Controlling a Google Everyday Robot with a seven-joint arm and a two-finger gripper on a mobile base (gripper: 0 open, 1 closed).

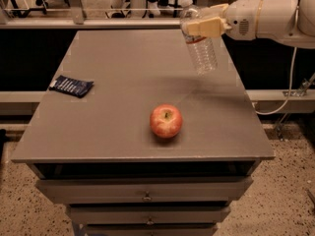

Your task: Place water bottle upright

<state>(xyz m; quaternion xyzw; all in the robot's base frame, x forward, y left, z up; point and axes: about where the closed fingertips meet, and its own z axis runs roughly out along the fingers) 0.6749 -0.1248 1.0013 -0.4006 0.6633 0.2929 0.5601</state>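
1. Clear ribbed plastic water bottle [203, 55], white cap on top, white-and-red band near the neck; almost upright, base leaning slightly right.
2. Held in the air over the far right of the grey counter [123, 58], beyond a red apple [166, 121], well apart from a dark blue packet [71, 86] at left.
3. Tan pincer [198, 27] clamped across the bottle's upper part; white arm [266, 16] reaching in level from the right.

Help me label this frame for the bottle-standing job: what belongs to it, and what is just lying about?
Job: clear ribbed plastic water bottle, held slightly tilted in the air; robot's beige hand, clamped near its cap above the grey table, far right side.
Lying about: red apple; dark blue packet.
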